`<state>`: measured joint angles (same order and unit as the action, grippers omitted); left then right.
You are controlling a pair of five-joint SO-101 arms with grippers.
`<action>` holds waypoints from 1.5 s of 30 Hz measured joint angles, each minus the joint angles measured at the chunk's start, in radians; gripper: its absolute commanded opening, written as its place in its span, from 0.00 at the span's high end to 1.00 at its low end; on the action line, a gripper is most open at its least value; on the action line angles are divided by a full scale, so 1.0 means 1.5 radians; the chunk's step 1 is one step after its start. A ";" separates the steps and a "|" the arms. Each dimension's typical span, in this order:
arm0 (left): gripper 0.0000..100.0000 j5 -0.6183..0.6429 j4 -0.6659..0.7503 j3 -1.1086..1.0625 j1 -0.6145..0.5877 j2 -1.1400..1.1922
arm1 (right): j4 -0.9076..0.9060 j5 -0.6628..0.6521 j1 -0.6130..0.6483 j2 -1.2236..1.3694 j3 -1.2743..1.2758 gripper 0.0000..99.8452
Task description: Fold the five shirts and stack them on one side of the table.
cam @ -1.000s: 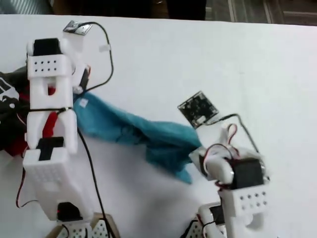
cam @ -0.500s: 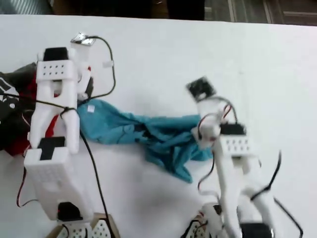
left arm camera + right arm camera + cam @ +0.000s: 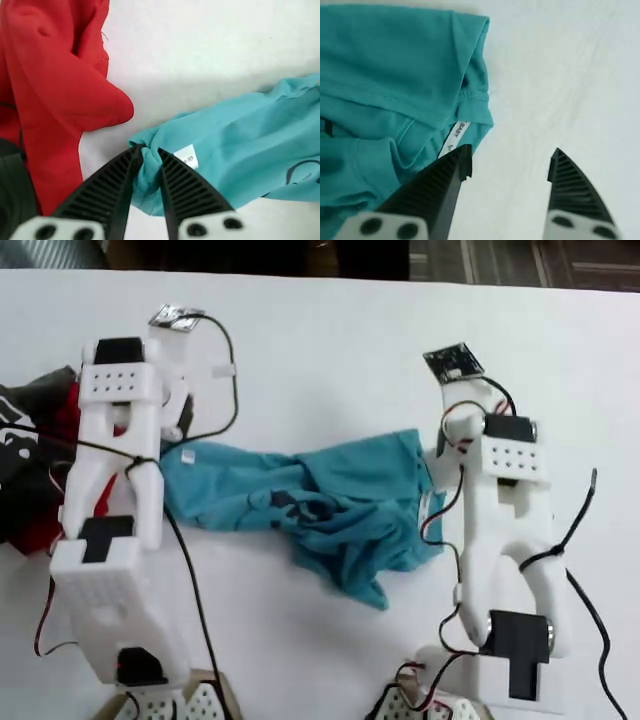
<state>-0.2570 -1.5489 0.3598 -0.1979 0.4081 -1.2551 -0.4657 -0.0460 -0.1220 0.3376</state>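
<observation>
The right arm has swung out from the table's near edge toward its far edge. The shirt's right end went with it: a second ago the shirt was a narrow, stretched band, and now that end lies spread wider and farther from the near edge. The right gripper now stands with jaws apart at the hem.

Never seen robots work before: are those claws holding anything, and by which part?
The left gripper pinches the teal shirt at a bunched edge beside its white label. The right gripper is open beside the shirt, holding nothing.
</observation>
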 measured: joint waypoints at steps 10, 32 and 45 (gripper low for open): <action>0.98 0.000 0.003 0.000 0.000 0.000 | 0.024 0.034 0.068 0.001 0.044 0.92; 0.98 0.000 0.003 0.000 0.000 0.000 | -0.026 0.214 0.119 0.303 -0.160 0.90; 0.98 0.000 0.003 0.000 0.000 0.000 | -0.060 0.214 0.077 0.303 -0.234 0.98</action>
<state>-0.2570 -1.5443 0.3598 -0.1979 0.4081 -1.3456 -0.1450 0.0690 0.3322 -0.0138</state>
